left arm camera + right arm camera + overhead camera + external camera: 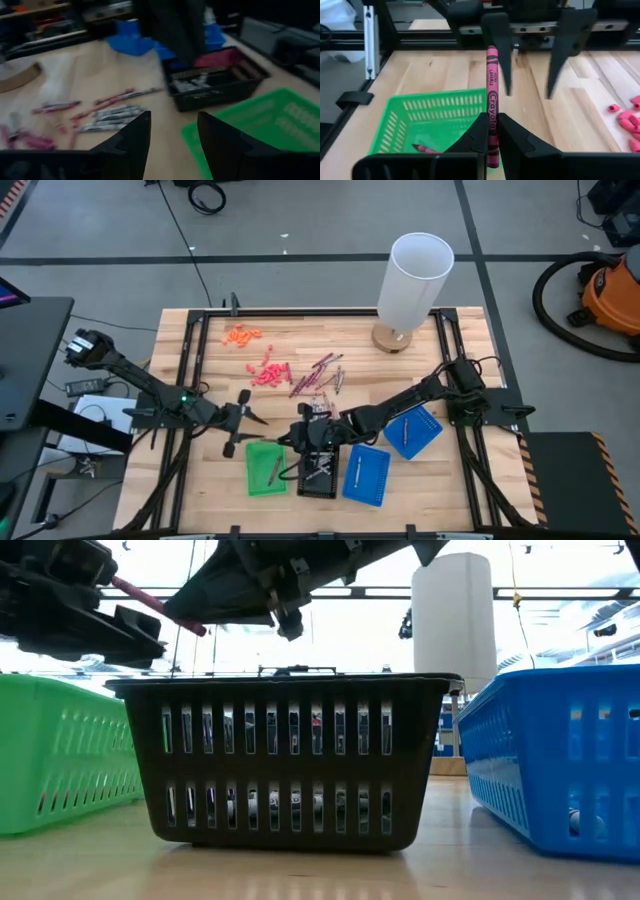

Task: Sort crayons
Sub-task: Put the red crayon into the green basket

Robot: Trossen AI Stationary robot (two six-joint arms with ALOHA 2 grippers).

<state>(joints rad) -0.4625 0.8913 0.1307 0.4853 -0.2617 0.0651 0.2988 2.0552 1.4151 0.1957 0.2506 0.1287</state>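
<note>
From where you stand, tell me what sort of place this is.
Most likely a robotics lab or workshop. The wooden table sits in a black metal frame on a bare grey floor marked with dark tape lines, loose cables run across that floor, and an orange shop vacuum stands nearby.

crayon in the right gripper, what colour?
Dark red-pink, a magenta wrapper with black lettering. The crayon shows best in the right wrist view, pinched in the right gripper.

Setting: a robotics lab or workshop. Indicators: a wooden table (200, 360) fitted with a black metal frame (185, 380) carrying two robot arms; grey concrete floor (300, 220) marked with dark tape lines; loose cables (205, 195); an orange shop vacuum (610, 285); bright windows (560, 630) behind the bench.
</note>
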